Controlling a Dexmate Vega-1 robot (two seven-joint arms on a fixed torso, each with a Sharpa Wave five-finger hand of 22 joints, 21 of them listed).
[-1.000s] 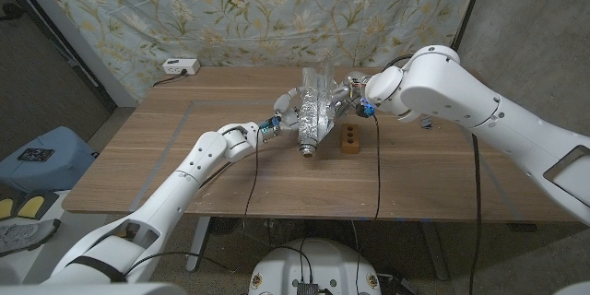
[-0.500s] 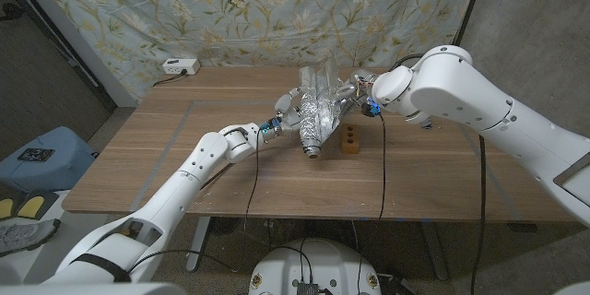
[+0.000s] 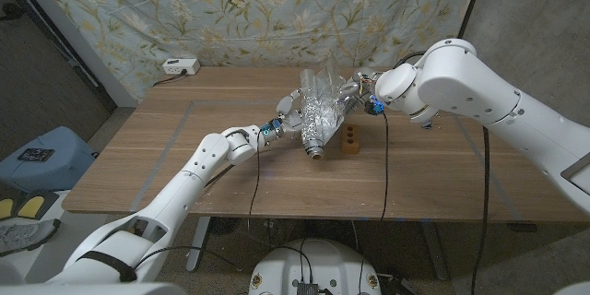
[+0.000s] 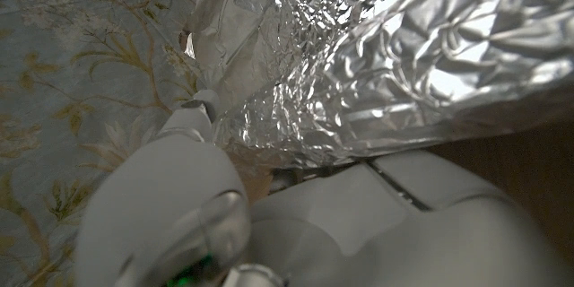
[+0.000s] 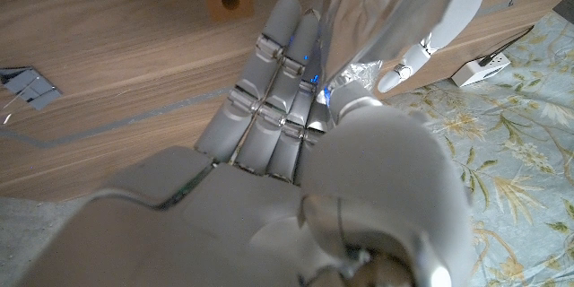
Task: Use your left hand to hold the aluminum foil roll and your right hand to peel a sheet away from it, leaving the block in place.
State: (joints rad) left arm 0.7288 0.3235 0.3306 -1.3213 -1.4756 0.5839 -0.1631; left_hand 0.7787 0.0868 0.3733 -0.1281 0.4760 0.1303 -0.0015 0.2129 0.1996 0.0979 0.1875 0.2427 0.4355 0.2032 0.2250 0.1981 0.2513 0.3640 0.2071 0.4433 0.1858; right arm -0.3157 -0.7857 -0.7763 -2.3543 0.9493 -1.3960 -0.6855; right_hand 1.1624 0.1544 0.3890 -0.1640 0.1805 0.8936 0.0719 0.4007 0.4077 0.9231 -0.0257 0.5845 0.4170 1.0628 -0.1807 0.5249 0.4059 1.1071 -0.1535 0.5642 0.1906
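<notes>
On the left, the left hand clamps the aluminum foil roll near the middle of the table, its fingers closed against the crinkled foil. Over the last second the roll has tilted slightly and the loose sheet has spread wider above it, which suggests the peel is advancing. Just right of the roll, the block stands where it was. Further right, the right hand pinches the sheet's edge between thumb and fingers. No writing is legible.
</notes>
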